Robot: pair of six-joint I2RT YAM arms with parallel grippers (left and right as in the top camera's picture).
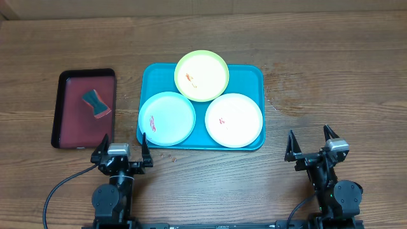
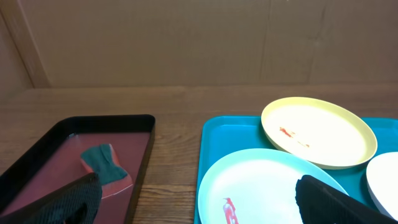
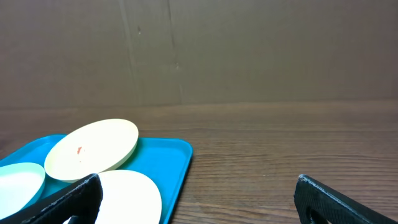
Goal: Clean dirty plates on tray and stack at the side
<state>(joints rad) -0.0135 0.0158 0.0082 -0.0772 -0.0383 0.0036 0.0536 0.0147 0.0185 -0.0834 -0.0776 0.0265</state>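
Note:
A turquoise tray [image 1: 251, 73] holds three plates. The yellow-green plate [image 1: 201, 75] leans on the two nearer ones and has a red smear. The light blue plate [image 1: 166, 118] at front left and the white plate [image 1: 233, 120] at front right are smeared red too. My left gripper [image 1: 121, 151] is open just in front of the tray's near left corner, holding nothing. My right gripper [image 1: 313, 143] is open over bare wood to the right of the tray. In the left wrist view the blue plate [image 2: 267, 183] lies between the fingers [image 2: 71, 200].
A dark red, black-rimmed tray [image 1: 70, 130] lies left of the turquoise one and carries a sponge [image 1: 96, 104] with a green top and pink base. The sponge [image 2: 106, 163] shows in the left wrist view. Brown wooden table [image 1: 331, 70] all around.

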